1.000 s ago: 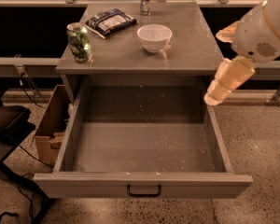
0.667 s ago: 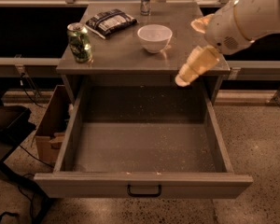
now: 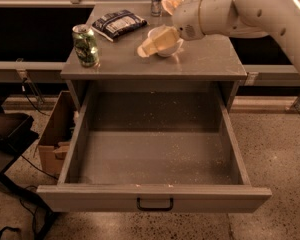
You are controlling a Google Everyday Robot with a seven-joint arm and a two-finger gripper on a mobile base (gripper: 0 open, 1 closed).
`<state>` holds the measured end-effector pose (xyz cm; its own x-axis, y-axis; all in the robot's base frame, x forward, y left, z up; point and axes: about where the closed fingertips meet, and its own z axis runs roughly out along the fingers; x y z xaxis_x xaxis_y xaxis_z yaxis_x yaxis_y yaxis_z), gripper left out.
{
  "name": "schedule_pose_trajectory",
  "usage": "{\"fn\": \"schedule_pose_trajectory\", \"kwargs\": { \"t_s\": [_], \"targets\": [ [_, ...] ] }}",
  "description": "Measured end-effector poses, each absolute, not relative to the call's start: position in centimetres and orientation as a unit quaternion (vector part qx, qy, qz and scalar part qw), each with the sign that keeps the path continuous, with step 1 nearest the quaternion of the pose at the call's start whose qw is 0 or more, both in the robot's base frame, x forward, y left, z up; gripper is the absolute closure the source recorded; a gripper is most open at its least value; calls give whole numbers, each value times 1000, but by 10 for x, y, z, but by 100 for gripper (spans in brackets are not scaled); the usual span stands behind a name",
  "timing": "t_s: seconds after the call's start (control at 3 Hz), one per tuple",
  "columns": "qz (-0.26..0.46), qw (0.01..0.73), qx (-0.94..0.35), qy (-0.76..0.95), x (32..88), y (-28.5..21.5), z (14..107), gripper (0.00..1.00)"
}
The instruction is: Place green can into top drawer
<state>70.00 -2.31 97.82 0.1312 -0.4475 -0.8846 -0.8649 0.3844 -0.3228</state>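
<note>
While the green can point(image 3: 85, 45) stands by the worktop's point(image 3: 205, 60) left edge, the gripper point(image 3: 143, 49) hovers right of it, open and empty; below, the top drawer point(image 3: 155, 160) lies open.

Green can point(image 3: 85, 45): glossy printed metal with a silvery top. Top drawer point(image 3: 90, 197): matt grey panels, speckled floor, dark metal handle point(image 3: 154, 204). Gripper point(image 3: 145, 48), over the matt grey tabletop point(image 3: 210, 59) beside the smooth white bowl point(image 3: 175, 46): smooth, cream, plastic-looking shell. Bag point(image 3: 119, 23): shiny crinkled film. Box point(image 3: 54, 136): plain brown cardboard.
</note>
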Motion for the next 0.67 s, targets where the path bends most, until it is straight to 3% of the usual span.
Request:
{"fn": "schedule_pose_trajectory", "kwargs": {
  "t_s": [0.67],
  "targets": [
    [211,533,-511,641,711,-16,965,0]
  ]
}}
